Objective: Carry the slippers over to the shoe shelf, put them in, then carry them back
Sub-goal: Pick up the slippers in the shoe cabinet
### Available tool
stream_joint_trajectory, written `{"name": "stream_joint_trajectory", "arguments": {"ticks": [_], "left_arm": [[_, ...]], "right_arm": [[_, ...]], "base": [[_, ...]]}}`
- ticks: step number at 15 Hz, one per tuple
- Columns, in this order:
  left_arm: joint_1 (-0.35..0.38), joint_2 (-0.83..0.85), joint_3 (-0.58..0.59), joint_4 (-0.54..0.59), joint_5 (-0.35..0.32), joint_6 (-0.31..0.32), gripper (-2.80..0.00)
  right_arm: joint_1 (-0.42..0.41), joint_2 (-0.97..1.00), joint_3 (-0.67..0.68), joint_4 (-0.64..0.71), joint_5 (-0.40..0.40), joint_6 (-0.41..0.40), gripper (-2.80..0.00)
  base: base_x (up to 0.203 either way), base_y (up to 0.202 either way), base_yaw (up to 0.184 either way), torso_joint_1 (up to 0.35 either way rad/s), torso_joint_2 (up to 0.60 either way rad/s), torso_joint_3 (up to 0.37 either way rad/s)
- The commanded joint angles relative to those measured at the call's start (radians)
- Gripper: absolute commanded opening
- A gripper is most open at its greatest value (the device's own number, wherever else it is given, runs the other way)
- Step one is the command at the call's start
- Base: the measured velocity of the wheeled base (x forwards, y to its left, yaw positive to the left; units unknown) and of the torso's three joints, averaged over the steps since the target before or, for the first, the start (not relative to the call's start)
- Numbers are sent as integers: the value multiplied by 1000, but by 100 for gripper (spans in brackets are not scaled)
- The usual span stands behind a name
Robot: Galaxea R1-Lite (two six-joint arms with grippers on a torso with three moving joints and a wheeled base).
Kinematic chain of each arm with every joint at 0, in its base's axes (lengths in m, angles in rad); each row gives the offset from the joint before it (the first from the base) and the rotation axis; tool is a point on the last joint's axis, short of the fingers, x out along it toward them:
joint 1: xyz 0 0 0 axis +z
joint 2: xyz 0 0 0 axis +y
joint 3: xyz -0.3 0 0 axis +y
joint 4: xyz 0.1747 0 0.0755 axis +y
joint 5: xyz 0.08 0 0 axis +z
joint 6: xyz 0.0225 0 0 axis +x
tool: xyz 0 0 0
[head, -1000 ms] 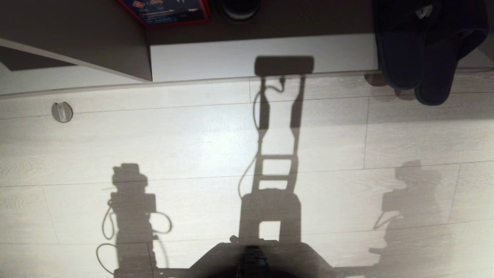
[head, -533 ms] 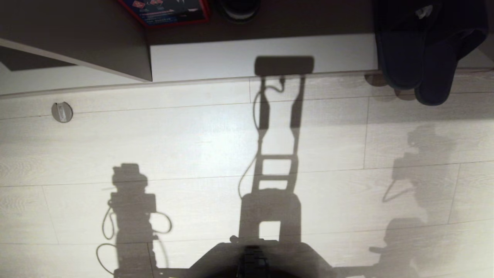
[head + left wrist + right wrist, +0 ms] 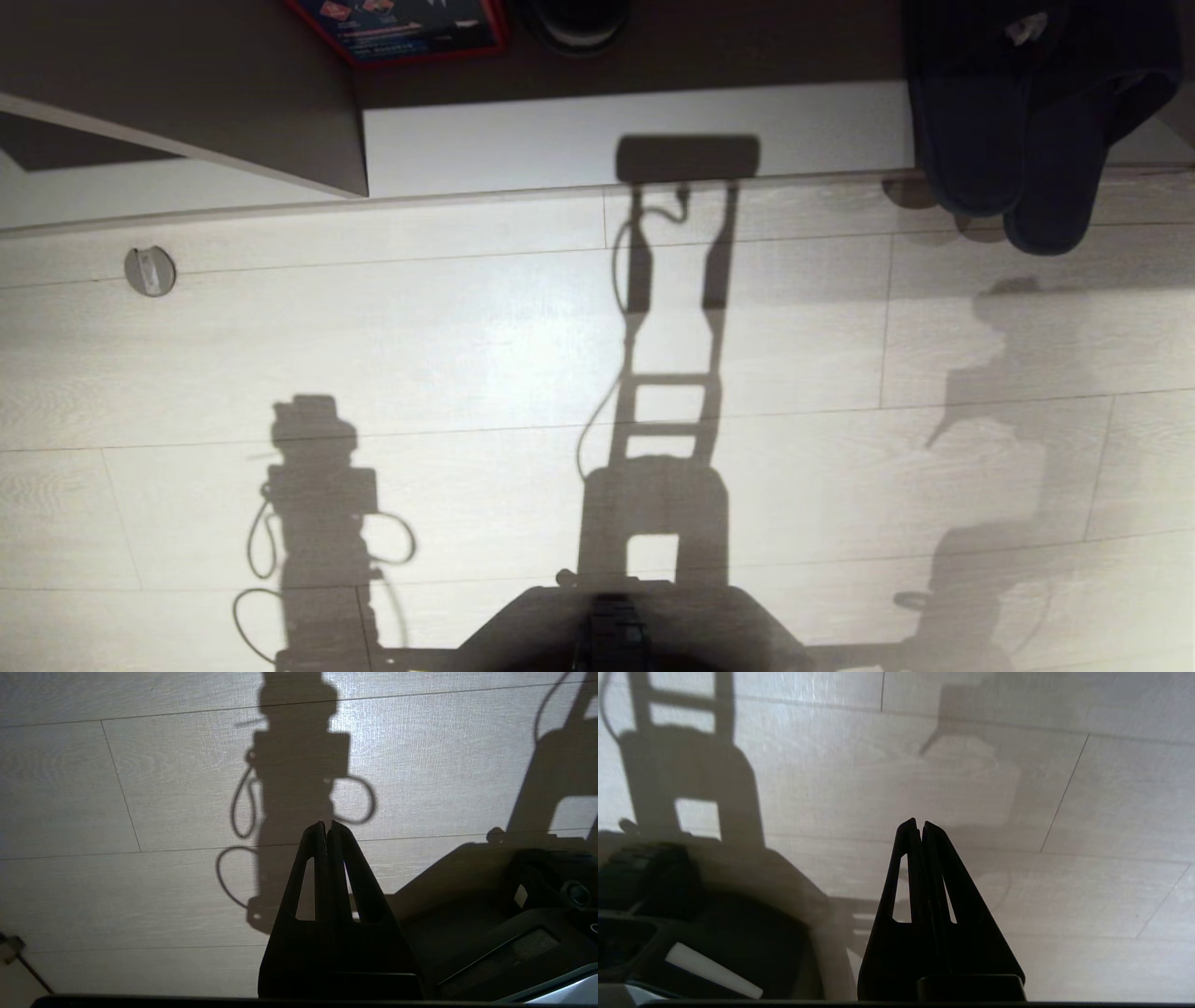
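The slippers (image 3: 1013, 159) lie at the head view's upper right, heels jutting off the shelf (image 3: 635, 140) onto the floor (image 3: 467, 355). The left gripper (image 3: 326, 828) and right gripper (image 3: 920, 826) hang over floor, jaws pressed together, empty.

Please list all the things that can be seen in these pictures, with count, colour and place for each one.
slippers: two, dark charcoal, head view's upper right, heels overhanging the shelf's pale base board onto the floor.
shoe shelf: one, taupe panels, pale base board, along the top.
box: one, red-edged, inside the shelf, upper left.
round dark item: one, pale rim, beside the box.
round floor fitting: one, grey, left.
floor: pale wood planks.
left gripper: black, shut, above floor.
right gripper: black, shut, above floor.
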Motion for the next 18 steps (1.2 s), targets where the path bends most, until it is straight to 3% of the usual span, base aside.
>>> {"name": "stream_joint_trajectory", "arguments": {"ticks": [1,7,10,13,18], "left_arm": [[0,0,-1,0,1,2,-280],[0,0,-1,0,1,2,-280],[0,0,-1,0,1,0,-280],[0,0,1,0,1,1,-280],[0,0,-1,0,1,0,-280]], "right_arm": [[2,79,12,3,-7,-3,-280],[-7,263,47,-32,-28,6,-280],[-49,406,92,-235,-44,6,-280],[-93,488,198,-553,-46,-3,-280],[-115,581,227,-845,-46,6,-280]], "base": [[0,0,0,0,0,0],[0,0,0,0,0,0],[0,0,0,0,0,0],[0,0,0,0,0,0],[0,0,0,0,0,0]]}}
